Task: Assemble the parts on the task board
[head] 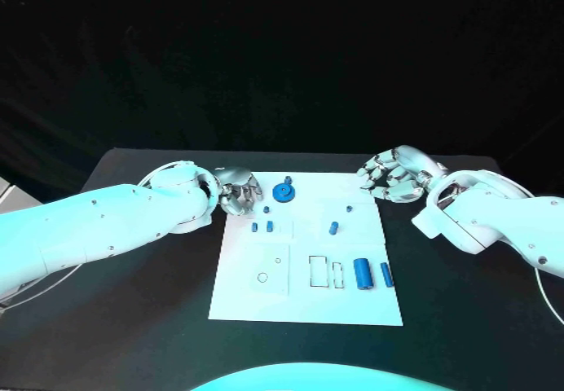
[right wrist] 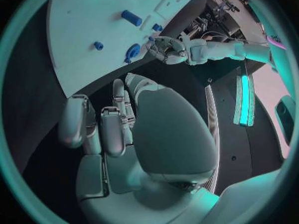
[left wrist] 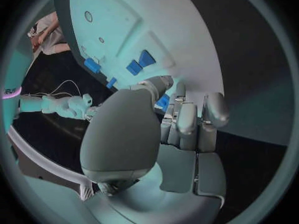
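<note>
The white task board [head: 306, 297] lies in the middle of the table. A round blue part [head: 284, 193] sits near its far edge, with several small blue pieces [head: 268, 227] below it and two more [head: 334, 227] to their right. Two blue cylinders [head: 363, 274] lie on the board's near right. My left hand [head: 239, 191] hovers at the board's far left corner, fingers curled in, nothing plainly held. My right hand [head: 394, 175] is at the far right corner, fingers also curled. In the left wrist view the curled fingers [left wrist: 187, 122] face the board [left wrist: 156, 25]; in the right wrist view the right hand [right wrist: 118, 124] holds nothing.
Rectangular outlines and slots [head: 319, 271] are marked on the board's near half. Black tabletop [head: 129, 326] surrounds the board on all sides. The right wrist view shows my left hand [right wrist: 168, 50] beside the round blue part [right wrist: 132, 51].
</note>
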`<state>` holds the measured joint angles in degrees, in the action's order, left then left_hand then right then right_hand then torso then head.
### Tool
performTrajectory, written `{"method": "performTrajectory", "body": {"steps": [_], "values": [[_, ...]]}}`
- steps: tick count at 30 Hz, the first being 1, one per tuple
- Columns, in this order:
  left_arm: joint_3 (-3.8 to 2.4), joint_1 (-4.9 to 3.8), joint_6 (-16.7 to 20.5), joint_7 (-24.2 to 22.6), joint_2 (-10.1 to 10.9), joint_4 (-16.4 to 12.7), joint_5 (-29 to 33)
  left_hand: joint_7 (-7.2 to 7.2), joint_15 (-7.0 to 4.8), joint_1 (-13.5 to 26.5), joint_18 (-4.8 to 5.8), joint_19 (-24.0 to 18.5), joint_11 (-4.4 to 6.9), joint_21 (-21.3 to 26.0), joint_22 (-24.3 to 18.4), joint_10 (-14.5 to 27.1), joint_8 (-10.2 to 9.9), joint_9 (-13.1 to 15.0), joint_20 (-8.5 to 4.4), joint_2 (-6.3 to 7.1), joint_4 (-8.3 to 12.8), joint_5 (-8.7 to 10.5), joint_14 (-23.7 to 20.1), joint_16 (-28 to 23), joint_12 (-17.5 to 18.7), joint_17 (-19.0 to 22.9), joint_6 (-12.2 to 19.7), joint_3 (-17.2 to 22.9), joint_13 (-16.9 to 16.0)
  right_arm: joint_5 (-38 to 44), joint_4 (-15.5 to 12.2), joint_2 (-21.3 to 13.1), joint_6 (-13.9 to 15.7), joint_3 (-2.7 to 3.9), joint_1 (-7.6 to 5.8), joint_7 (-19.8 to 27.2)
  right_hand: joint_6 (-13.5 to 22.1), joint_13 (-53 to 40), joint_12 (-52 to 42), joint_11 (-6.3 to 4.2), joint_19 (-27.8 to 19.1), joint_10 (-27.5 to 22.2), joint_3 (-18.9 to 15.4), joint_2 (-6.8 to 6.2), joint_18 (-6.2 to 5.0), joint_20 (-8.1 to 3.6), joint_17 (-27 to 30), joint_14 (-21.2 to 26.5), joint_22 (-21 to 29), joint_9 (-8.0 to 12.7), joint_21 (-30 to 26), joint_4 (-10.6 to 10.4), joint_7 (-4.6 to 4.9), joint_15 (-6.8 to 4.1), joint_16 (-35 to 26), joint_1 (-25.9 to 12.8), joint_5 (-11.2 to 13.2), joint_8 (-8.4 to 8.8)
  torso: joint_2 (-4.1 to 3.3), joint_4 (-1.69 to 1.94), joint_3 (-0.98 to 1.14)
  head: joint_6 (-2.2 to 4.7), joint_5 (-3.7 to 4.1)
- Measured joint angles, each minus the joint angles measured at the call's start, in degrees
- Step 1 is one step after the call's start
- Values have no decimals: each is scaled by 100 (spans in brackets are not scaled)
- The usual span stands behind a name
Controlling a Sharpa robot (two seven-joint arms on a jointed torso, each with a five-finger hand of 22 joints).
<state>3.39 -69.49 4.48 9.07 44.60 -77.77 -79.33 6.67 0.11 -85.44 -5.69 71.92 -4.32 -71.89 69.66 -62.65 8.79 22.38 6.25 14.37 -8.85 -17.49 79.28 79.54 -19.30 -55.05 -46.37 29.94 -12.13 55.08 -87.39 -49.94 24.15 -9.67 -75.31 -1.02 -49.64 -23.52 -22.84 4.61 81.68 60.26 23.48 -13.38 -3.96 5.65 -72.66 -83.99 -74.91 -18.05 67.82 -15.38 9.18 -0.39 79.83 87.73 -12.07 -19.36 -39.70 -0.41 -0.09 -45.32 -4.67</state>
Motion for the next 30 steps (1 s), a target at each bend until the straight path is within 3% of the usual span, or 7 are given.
{"method": "performTrajectory", "body": {"steps": [3,7,10,11,13,21,30], "values": [[-61,0,120,-87,114,35,274,118,-2,-11,-2,-245,3,261,-277,-3,259,53,-21,-11,50,0,-180,-135,-10,312,-452,50,-72,367,34,46,-52,0,0,-22,-143,365,362,1,0,97,185,-60,0,0,0,8,0,29,2,78,-24,8,0,-36,68,53,0,-4,1,19,42],[-161,-2,214,-286,285,47,910,171,17,4,-188,-804,11,830,-843,12,368,92,-23,4,169,0,-475,-355,-186,684,-639,10,-224,1169,77,115,-147,0,0,-107,-227,631,642,6,0,103,256,-164,0,0,0,-4,0,41,2,119,-61,21,0,-113,177,86,2,-5,1,50,109],[-227,-13,229,-510,453,14,1628,228,81,89,-409,-1513,-62,1574,-1539,252,368,79,25,89,188,0,-1052,-813,-246,1522,-581,-2,-314,1858,121,183,-256,0,0,-239,-303,804,801,10,0,107,301,-233,0,0,0,-4,0,41,2,164,-111,21,0,-103,244,89,1,-3,1,74,153],[-239,-13,228,-600,508,-7,1905,243,114,98,-419,-1762,-105,1862,-1768,398,368,73,56,95,221,0,-1460,-1204,-239,2119,-566,31,-317,2105,137,214,-303,0,0,-297,-343,892,892,4,0,101,301,-277,-1,0,0,-4,0,41,1,164,-139,21,0,-147,299,118,1,0,1,81,168],[-252,-13,223,-753,583,-50,2341,265,165,118,-420,-1932,-172,2096,-1920,586,368,73,101,72,291,0,-1761,-1607,-175,2467,-544,70,-281,2468,175,274,-383,-4,0,-397,-370,985,980,-32,12,65,284,-277,0,-12,17,-4,0,45,1,181,-149,20,0,-147,330,119,1,4,0,90,185],[-280,-11,195,-1637,800,-208,4417,336,215,24,-418,-2043,-234,2207,-1964,706,368,50,123,-81,459,0,-1930,-2097,-151,2731,-515,175,-194,3622,299,490,-659,-13,104,-785,-436,1221,1171,-53,41,43,253,-300,-1,-41,82,-4,0,46,-31,212,-214,20,-35,-170,330,152,-1,18,-11,96,216],[-284,-11,180,-2252,925,-355,5715,336,215,25,-416,-2043,-235,2207,-1951,660,368,45,123,-81,475,0,-1930,-2120,-151,2743,-514,159,-195,4105,400,682,-841,-17,194,-1008,-450,1325,1248,-61,40,77,253,-300,-1,-41,98,-3,-4,31,-31,212,-226,19,-58,-170,307,175,-1,15,-14,84,209]]}}
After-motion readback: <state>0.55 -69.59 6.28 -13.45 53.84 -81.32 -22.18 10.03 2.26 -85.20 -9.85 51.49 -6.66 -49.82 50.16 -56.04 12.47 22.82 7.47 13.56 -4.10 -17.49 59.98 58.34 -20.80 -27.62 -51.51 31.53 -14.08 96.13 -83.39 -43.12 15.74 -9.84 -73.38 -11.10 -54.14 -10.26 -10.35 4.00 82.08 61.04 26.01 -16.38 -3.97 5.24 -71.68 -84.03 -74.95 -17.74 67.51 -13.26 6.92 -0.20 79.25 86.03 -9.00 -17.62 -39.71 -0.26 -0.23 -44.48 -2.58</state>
